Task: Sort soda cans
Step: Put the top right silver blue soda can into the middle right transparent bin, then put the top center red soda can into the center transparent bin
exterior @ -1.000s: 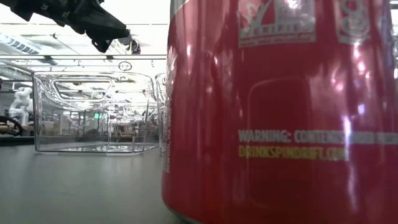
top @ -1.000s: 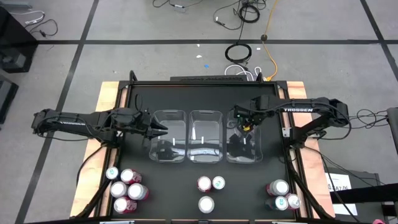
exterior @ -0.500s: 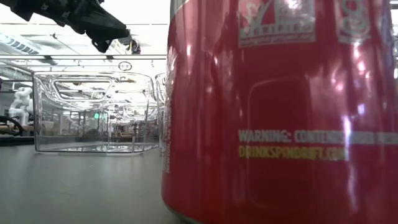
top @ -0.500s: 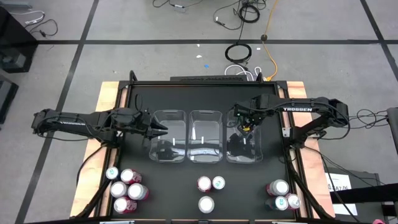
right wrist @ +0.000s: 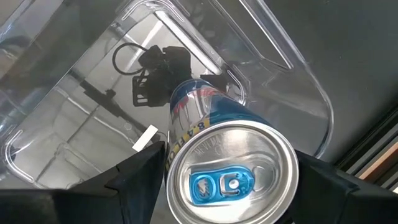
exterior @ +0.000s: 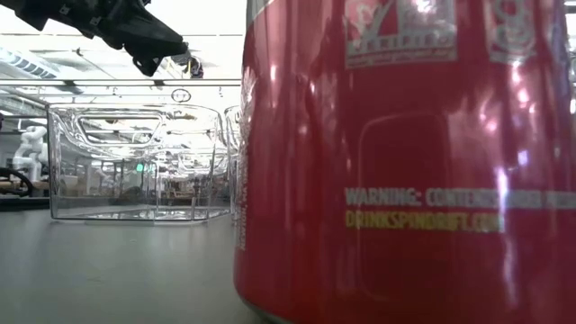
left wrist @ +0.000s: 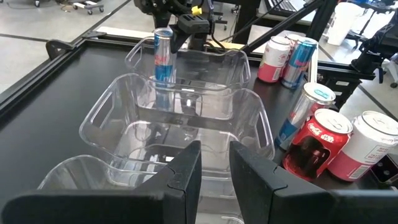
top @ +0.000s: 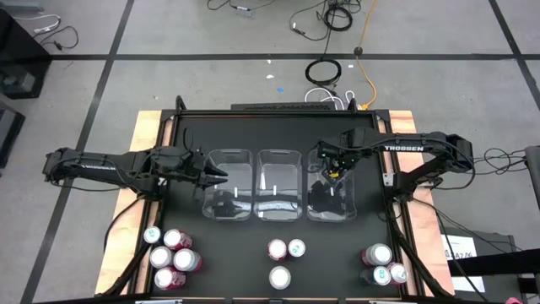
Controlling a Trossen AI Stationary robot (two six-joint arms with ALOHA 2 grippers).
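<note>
Can (right wrist: 211,149) stands upright, top up, between right hand (right wrist: 221,180) fingers.

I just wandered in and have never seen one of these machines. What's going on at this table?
Two robot arms are sorting soda cans into three clear bins. The right end effector is over the right-hand bin, its fingers either side of a slim blue and silver can standing inside it. The left end effector hovers empty by the left bin. The other cans sit in clusters along the table's near edge.
</note>
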